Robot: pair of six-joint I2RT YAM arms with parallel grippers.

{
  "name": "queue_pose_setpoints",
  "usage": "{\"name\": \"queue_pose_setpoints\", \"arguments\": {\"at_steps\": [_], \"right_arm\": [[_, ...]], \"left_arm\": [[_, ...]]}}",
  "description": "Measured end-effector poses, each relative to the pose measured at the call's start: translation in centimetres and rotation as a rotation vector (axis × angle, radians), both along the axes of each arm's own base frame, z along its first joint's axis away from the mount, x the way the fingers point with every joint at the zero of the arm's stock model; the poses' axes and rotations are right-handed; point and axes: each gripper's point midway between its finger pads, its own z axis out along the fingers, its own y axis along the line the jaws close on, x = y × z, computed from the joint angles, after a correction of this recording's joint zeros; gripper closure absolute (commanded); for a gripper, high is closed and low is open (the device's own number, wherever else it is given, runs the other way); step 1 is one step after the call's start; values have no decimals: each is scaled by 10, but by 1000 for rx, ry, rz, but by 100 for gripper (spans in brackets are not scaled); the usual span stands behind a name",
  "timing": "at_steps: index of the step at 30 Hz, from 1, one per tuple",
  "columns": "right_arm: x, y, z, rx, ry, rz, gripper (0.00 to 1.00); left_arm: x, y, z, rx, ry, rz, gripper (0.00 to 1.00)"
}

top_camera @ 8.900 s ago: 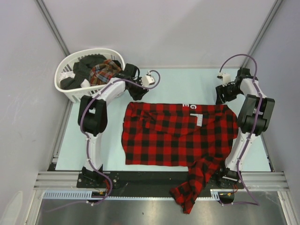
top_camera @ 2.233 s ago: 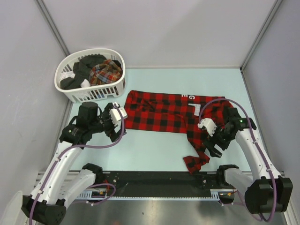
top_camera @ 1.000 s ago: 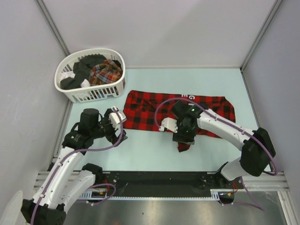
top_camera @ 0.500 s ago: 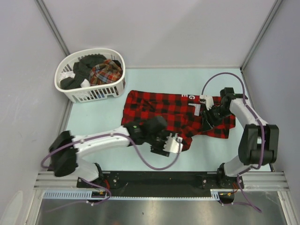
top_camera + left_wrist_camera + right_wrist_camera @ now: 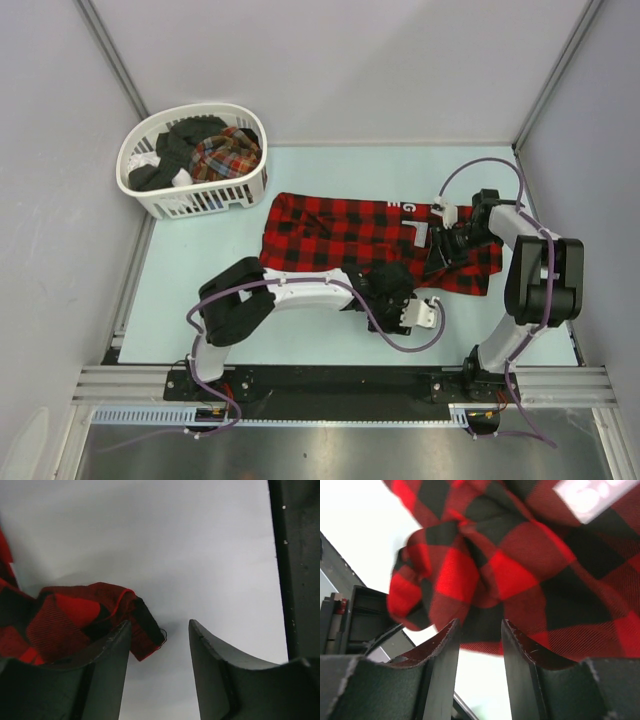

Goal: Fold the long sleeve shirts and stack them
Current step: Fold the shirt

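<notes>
A red-and-black checked shirt [image 5: 340,235] is seen lying on the worktop [image 5: 200,290], folded into a long band. It is placed just beside the basket [image 5: 190,205], to the basket's right and a little nearer the arm bases. Its left end is near the basket's wall without touching it, and its other end is well apart from the basket. A plaid shirt [image 5: 225,150] is kept inside the basket, among dark clothes [image 5: 175,145].

The left tool [image 5: 159,625] is set at the shirt's near edge, well to the right of the basket and low over the worktop. Its fingers [image 5: 107,665] are held partly apart. A loose corner of the shirt is seen against the inner side of one finger, and only bare worktop shows in the rest of the gap. Nothing is clamped by this tool.

The right tool [image 5: 479,622] is placed at the end of the shirt farthest from the basket. Its fingers are drawn fairly close together, and a bunched fold of the shirt is pinched between their tips, where the cloth is gathered into creases. A white label [image 5: 585,497] is seen on the cloth just beyond the fold.
</notes>
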Motion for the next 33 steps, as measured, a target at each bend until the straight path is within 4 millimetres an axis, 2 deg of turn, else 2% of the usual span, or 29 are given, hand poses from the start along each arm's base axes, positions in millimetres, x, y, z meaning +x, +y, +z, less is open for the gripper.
{"name": "queue_pose_setpoints", "arguments": {"at_steps": [4,7,8,12,14,17,20,23,24,26,28,31,33], "right_arm": [[1,-5,-23,-1,81,-32,57],[-2,-9,-39,-22,133,-47,57],[-2,-10,-42,-29,138,-48,57],[-2,-11,-47,-58,145,-59,58],[-2,-11,-48,-66,149,-64,58],[-2,-11,-48,-71,155,-75,58],[-1,-11,-49,-79,162,-84,58],[-1,-11,-49,-88,166,-90,58],[-1,-11,-49,-91,166,-91,58],[-1,-10,-49,-102,163,-89,58],[-1,-10,-49,-115,156,-83,58],[-1,-10,-49,-137,146,-73,58],[-1,-10,-49,-152,139,-66,58]], "left_arm": [[0,5,-19,59,35,54,65],[1,5,-18,75,44,86,87],[0,7,-19,83,53,94,98],[-10,15,-15,109,105,114,100],[-23,20,-5,115,159,111,100],[-47,17,33,50,260,87,100],[-74,10,92,-86,402,53,100],[-90,4,145,-239,561,56,100],[-89,7,153,-267,611,78,100],[-73,12,161,-340,739,195,100],[-45,19,150,-368,835,344,100],[10,47,110,-364,978,697,99],[37,69,86,-342,1023,913,74]]}}
